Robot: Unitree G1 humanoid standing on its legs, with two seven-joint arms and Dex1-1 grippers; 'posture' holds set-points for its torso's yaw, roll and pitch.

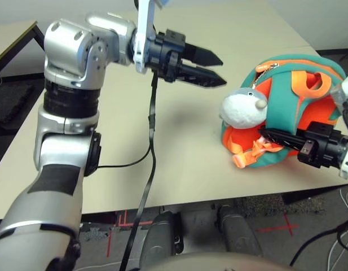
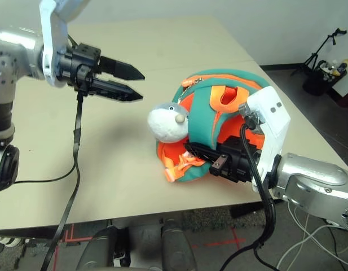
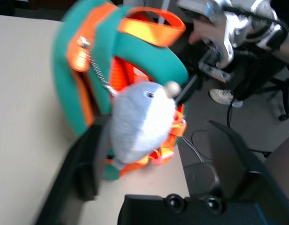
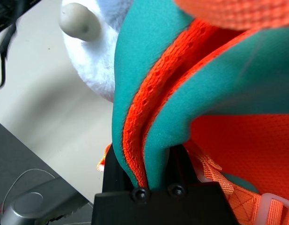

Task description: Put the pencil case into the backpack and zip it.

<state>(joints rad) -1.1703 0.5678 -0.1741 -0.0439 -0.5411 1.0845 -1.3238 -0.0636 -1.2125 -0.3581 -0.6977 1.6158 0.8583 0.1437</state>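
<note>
The backpack [image 1: 286, 107], orange with teal trim, lies on the right part of the table [image 1: 185, 164]. Its grey-and-white plush animal [image 1: 244, 106] rests on the side facing my left arm. My right gripper [image 1: 273, 135] reaches in from the right along the front of the backpack. It is shut on a fold of the backpack's teal trim and orange mesh [image 4: 149, 140]. My left gripper [image 1: 223, 70] hovers above the table to the left of the backpack. It is open, pointing at the plush [image 3: 139, 122], with nothing between its fingers. The pencil case is out of view.
A black cable [image 1: 151, 141] hangs from my left wrist and runs over the table's front edge. The backpack sits close to the table's right front corner. A second table [image 1: 13, 36] stands at the far left. A tripod and dark bin [image 2: 320, 68] stand on the floor at the back right.
</note>
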